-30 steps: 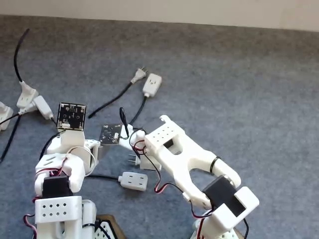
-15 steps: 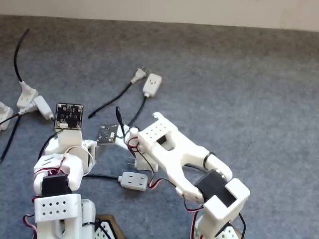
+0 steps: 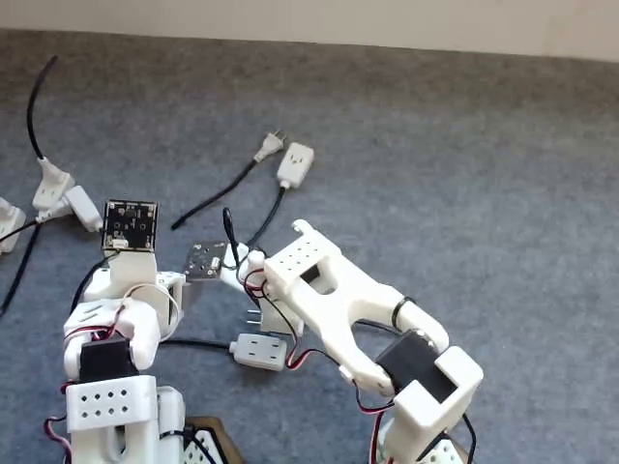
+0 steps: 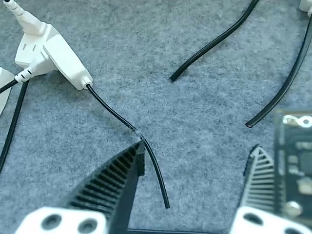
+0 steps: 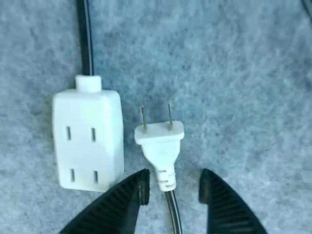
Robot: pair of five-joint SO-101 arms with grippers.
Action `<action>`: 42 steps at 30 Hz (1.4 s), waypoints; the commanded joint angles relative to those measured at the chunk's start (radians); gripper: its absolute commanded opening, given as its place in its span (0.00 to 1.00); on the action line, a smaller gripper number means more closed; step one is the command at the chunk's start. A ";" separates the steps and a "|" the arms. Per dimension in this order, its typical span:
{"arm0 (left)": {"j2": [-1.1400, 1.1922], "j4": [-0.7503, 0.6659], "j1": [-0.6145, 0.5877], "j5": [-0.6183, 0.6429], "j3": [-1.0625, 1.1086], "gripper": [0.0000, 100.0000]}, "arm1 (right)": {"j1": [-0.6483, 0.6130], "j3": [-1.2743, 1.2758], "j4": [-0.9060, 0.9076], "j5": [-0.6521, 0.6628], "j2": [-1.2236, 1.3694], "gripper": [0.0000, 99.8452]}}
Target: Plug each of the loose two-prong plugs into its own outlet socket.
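Right fingers [image 5: 122, 204]: partly open, straddling the cord [image 5: 171, 212] of a loose plug [image 5: 160, 141] that lies just beside an outlet [image 5: 87, 131] near the surface's [image 3: 503, 174] front edge. Left fingers [image 4: 119, 178]: spread wide, holding nothing.

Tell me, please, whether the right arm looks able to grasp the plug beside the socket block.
Probably yes: the right gripper is open and straddles the cord end of the plug, with nothing between. The socket block lies close beside, apart from the plug, and might get nudged.
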 commanded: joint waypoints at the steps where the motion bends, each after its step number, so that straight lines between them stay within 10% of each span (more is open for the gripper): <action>1: -0.016 -0.023 0.007 0.021 -0.062 0.33 | -0.070 0.010 0.048 0.003 0.091 0.18; 23: -0.012 -0.023 0.007 0.021 -0.070 0.33 | 0.056 -0.039 0.160 -0.006 -0.016 0.01; 42: -0.013 -0.025 0.001 0.018 -0.076 0.33 | 0.025 0.128 0.038 -0.012 -0.099 0.22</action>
